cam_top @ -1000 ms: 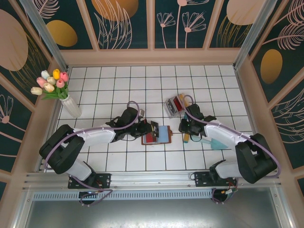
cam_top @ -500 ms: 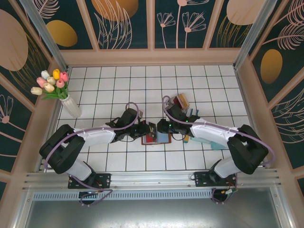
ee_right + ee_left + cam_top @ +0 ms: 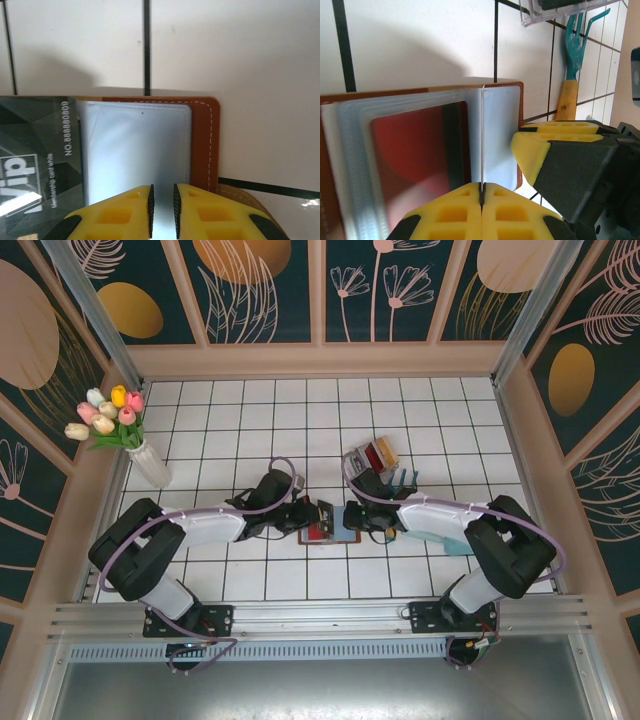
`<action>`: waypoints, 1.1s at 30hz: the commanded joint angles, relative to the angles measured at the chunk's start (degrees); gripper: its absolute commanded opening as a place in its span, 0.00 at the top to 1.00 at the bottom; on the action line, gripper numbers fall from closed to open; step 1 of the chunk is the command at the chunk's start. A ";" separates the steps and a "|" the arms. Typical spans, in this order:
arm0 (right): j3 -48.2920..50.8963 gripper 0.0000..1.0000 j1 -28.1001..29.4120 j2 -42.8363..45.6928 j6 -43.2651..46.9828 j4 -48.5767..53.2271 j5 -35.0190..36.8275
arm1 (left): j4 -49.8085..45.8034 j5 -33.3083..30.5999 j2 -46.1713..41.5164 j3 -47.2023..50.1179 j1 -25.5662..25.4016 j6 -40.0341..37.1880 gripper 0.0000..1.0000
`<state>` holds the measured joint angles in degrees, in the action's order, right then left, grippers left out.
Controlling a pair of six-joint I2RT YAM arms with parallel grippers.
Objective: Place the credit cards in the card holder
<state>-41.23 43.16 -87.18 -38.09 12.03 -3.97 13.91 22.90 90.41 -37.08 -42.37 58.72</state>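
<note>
Left tool (image 3: 481, 189) clenched on 1 sleeve of the card holder (image 3: 500, 130). Right tool (image 3: 163, 194): grasp cannot be told; grey card (image 3: 37, 150) cut off.

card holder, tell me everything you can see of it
The card holder lies open on the white tiled table between the two arms. Its cover looks like brown leather with pale stitching along the edge, and inside are clear plastic sleeves. A red card sits in one sleeve, and a dark grey VIP card shows beside another. The left gripper pinches one sleeve upright. The right gripper is at its edge.
</note>
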 commanded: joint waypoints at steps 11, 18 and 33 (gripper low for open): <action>2.79 0.80 -0.69 -3.04 -1.95 1.20 2.18 | -0.25 -0.14 2.89 -0.62 -1.05 0.09 1.00; 3.56 0.80 -0.75 -3.70 -2.40 -0.46 1.43 | 1.99 0.17 6.17 -2.17 -2.88 2.04 1.00; 2.00 0.78 -1.35 0.93 -2.31 1.78 3.06 | 9.82 -0.04 7.05 1.94 -3.10 7.24 1.00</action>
<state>-39.57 42.11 -87.13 -39.81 8.05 -1.50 24.03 22.83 96.23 -35.75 -44.34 66.13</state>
